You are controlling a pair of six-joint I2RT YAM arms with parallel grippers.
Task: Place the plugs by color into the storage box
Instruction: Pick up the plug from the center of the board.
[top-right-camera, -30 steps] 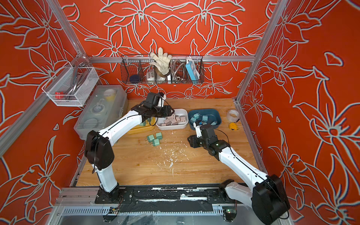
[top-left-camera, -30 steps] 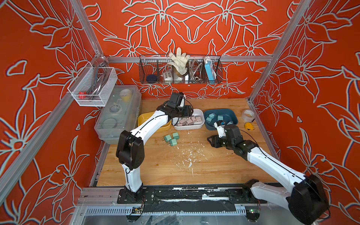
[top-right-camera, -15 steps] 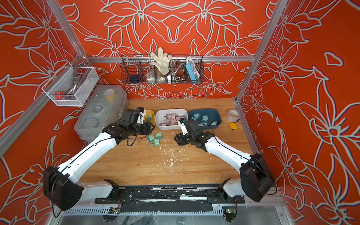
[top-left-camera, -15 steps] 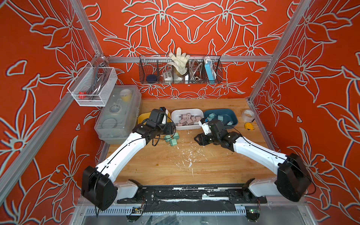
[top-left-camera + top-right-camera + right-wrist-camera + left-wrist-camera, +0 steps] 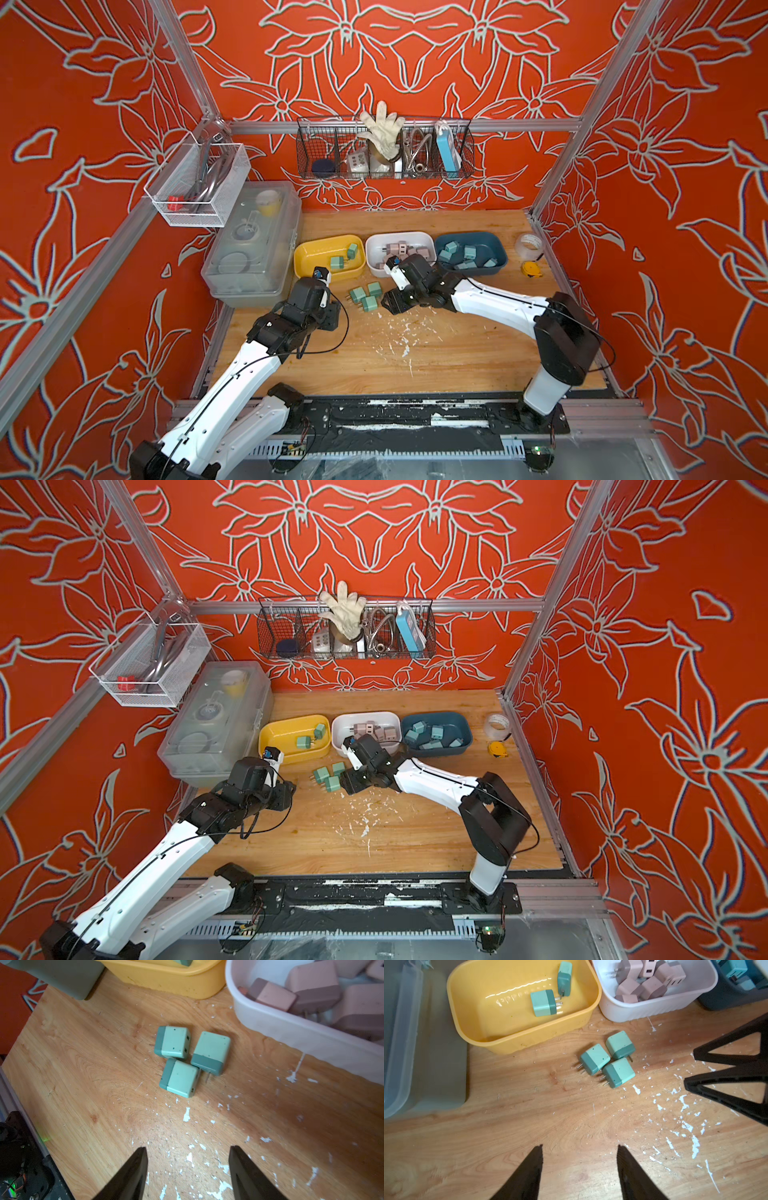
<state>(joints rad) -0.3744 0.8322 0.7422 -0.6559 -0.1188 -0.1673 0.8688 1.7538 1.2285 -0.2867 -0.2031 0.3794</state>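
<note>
- Three storage tubs stand in a row at the back of the wooden table (image 5: pixel 415 365): one yellow tub (image 5: pixel 300 259), one white tub (image 5: pixel 399 235) and one dark blue tub (image 5: pixel 500 255).
- Five mint green plugs show in all. Two lie in the yellow tub (image 5: pixel 543 1002) (image 5: pixel 564 977).
- The three loose mint plugs (image 5: pixel 618 1072) lie on the table just in front of the yellow and white tubs. They are bunched so that they touch, with their prongs lying sideways.
- The pink plugs (image 5: pixel 652 987) are heaped in the white tub and overlap too much for a sure count.
- The light blue plugs (image 5: pixel 469 251) lie in the dark blue tub, about six of them.
- The left gripper (image 5: pixel 579 1147) hangs over bare wood near the loose three, its fingers spread with nothing between them.
- The right gripper (image 5: pixel 188 1148) is just beside the same three on their other side, its fingers also apart and holding nothing.
- One clear lidded box (image 5: pixel 253 249), one tape roll (image 5: pixel 528 245) and one yellow tape measure (image 5: pixel 532 269) sit at the table's edges.
- Any lettering on the plugs is too small to read.
</note>
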